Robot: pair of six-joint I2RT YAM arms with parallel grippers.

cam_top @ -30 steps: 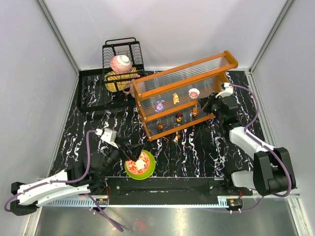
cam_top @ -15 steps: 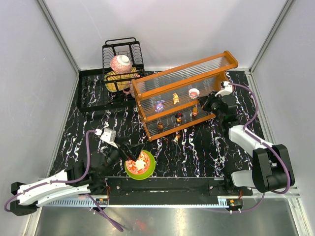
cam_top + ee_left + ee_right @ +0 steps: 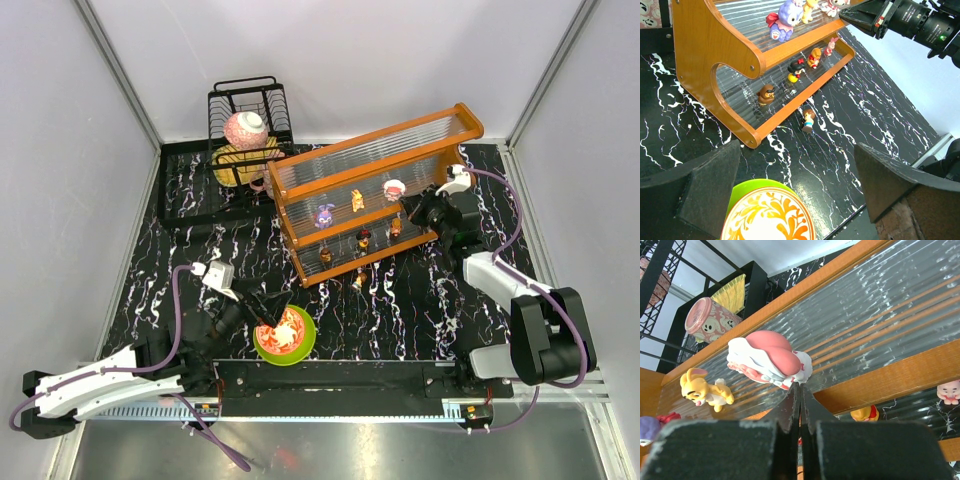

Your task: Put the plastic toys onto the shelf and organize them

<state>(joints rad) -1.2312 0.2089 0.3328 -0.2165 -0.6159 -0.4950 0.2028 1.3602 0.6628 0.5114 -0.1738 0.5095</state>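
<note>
While your right gripper (image 3: pixel 800 390) is sitting with its two fingers pressed together and nothing showing between them, its tips are meeting the lower edge of the pink-and-white round toy (image 3: pixel 769 357). That toy is resting on the middle tier of the shelf (image 3: pixel 875 372), near the yellow toy (image 3: pixel 705 388). By my reckoning you are dealing with small moulded plastic: very light, stiff and glossy. It is likely skating on the ribbed clear panel, so a nudge is probably sliding or tipping it rather than seating it. If you are going for a hold, I am suggesting the narrower white body under the bulging pink top, fingers across its flatter sides, because the rounded cap is liable to squirt out of a pinch. Your left gripper (image 3: pixel 797 150) is hanging spread wide above the green-rimmed bowl (image 3: pixel 765 215), carrying nothing. One small toy (image 3: pixel 807 120) is standing on the black table (image 3: pixel 880 115) just in front of the shelf's lower rail, and I am judging it equally light and easy to knock over.
</note>
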